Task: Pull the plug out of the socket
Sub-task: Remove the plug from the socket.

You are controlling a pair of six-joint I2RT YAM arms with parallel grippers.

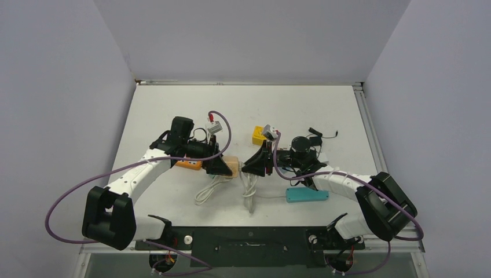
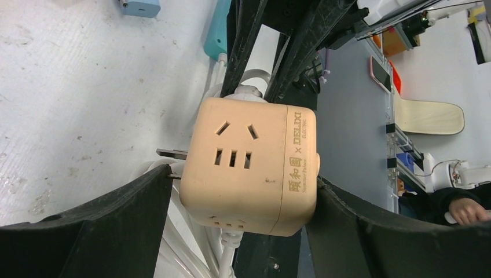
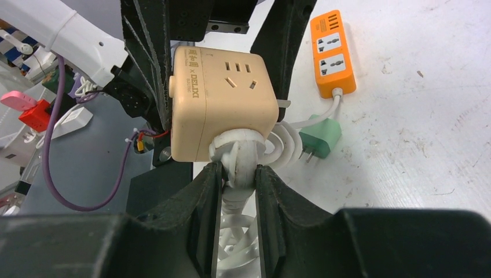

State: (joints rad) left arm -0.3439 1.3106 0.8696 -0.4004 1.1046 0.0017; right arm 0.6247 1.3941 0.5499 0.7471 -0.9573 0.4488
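A beige cube socket [image 1: 233, 167] [image 2: 249, 162] [image 3: 223, 110] sits between my two grippers near the table's middle. My left gripper [image 1: 223, 165] [image 2: 243, 191] is shut on the cube, one black finger on each side of it. A white plug [image 3: 240, 153] [image 2: 252, 90] is seated in the cube's face that points at the right arm. My right gripper [image 1: 260, 162] [image 3: 239, 174] is shut on that plug, its pads pressing both sides of the plug body. The plug's white cord runs down between the right fingers into a coil [image 1: 249, 188].
An orange power strip [image 3: 331, 49] [image 1: 188, 164] lies behind the left gripper, with a green plug [image 3: 320, 136] beside it. A teal power strip [image 1: 307, 195] lies by the right arm. A yellow cube [image 1: 256, 136] stands further back. Another white cable loop [image 1: 208, 191] lies at front left.
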